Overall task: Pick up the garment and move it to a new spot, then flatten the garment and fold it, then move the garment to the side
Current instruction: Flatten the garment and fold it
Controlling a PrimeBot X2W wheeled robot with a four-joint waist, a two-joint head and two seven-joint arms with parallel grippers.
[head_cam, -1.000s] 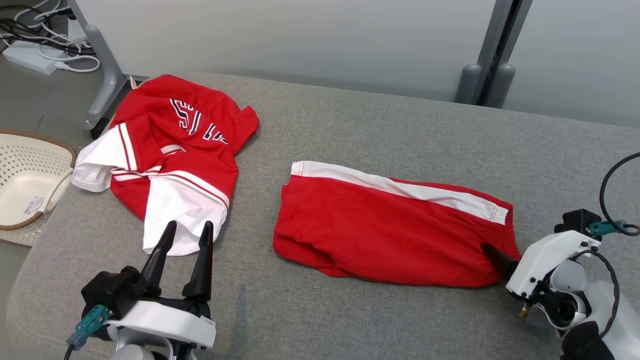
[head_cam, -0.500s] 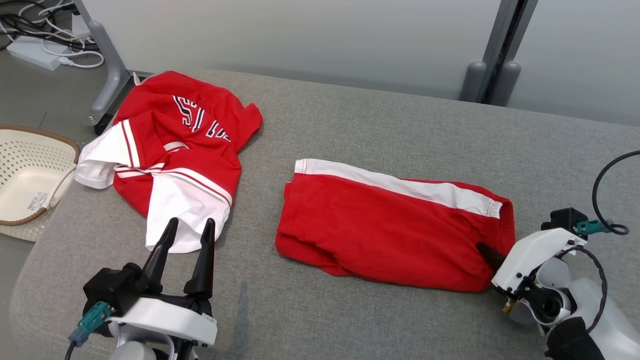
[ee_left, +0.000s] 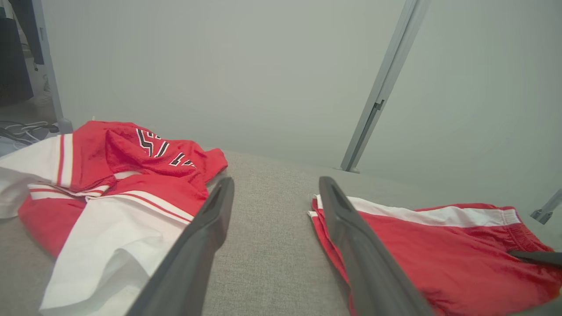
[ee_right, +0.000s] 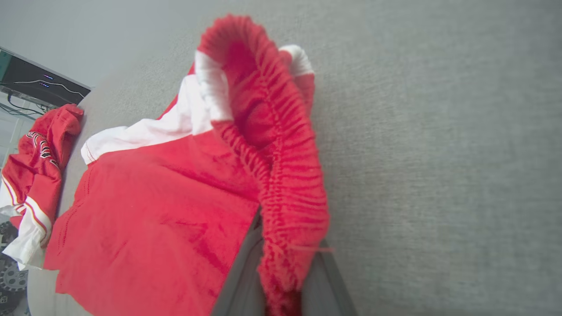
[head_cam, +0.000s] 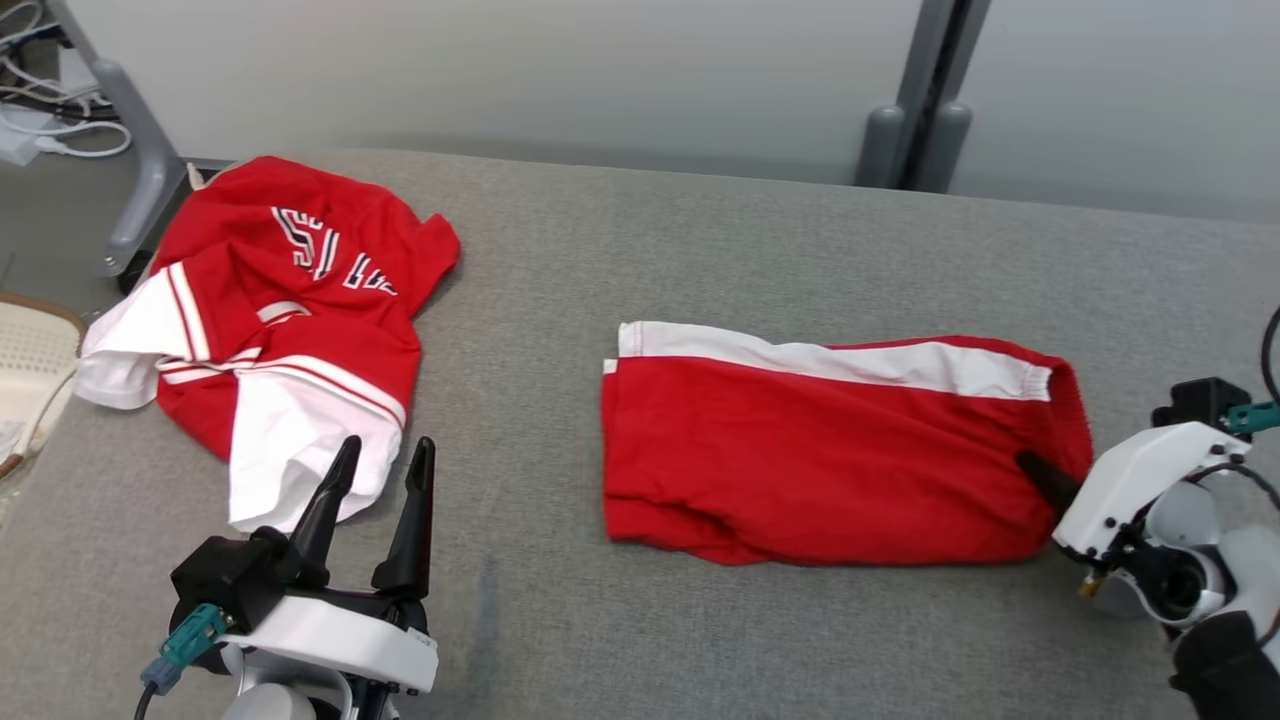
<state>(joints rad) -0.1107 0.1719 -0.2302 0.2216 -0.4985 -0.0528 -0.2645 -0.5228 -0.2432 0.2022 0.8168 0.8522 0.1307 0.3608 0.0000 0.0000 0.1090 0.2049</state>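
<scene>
- The head camera has turned since a second ago. Apart from that, the red shorts [head_cam: 820, 470] are now lying farther right and squarer across the grey tabletop [head_cam: 700, 250]. The gap to the red-and-white jersey [head_cam: 290, 320] is wider.
- The right hand [head_cam: 1045, 478], spread a second ago, is now clenching the shorts' elastic waistband [ee_right: 281, 145], with the gathered band bunching between its two fingers.
- Two garments are lying on the tabletop: one pair of shorts and one jersey. Two hands are showing, and one cream basket [head_cam: 25, 345] is sitting at the far left edge.
- The shorts are lying at centre right, with the waistband end at the right hand and the legs stretching left.
- The left hand [head_cam: 388, 447] is hovering released at the near left, just beside the jersey's white hem and well apart from the shorts.
</scene>
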